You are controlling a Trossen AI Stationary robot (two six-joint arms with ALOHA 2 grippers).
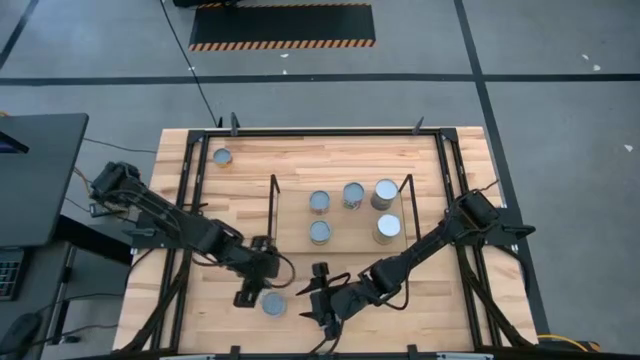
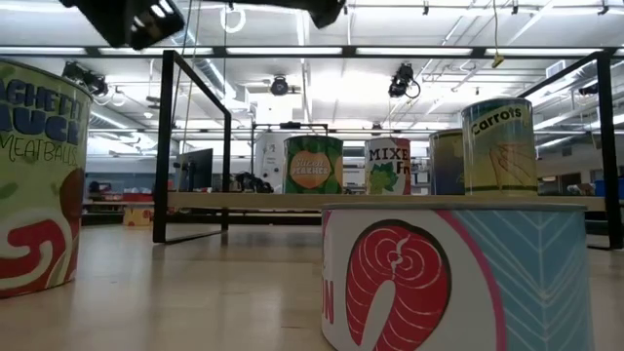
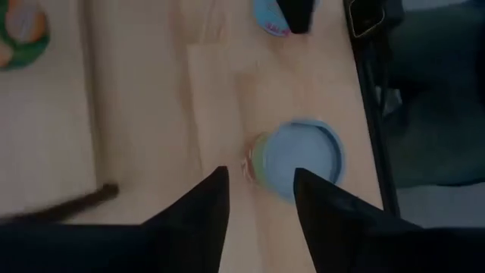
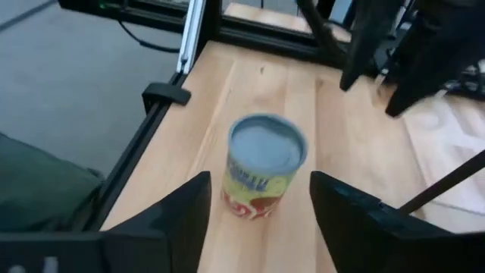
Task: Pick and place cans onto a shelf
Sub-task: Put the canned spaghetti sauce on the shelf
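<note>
Setting: large open lab or workshop hall. Grey concrete floor (image 1: pixel 560 120) marked with black tape lines and a hazard-striped mat (image 1: pixel 282 27). Low view shows white ceiling with long strip lights (image 2: pixel 292 51) (several rows), several ceiling-hung fixtures, and desks with monitors (image 2: pixel 200 168) far behind the black-framed wooden table (image 1: pixel 250 250).

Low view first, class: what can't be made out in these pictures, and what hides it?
- Low view: the meatball can has its label cut off by the left edge, the salmon can by the bottom edge.
- High view: the cans on the shelf show mostly tops; their labels are unreadable from straight above.
- Left wrist view: the far can is cut by the top edge.
</note>
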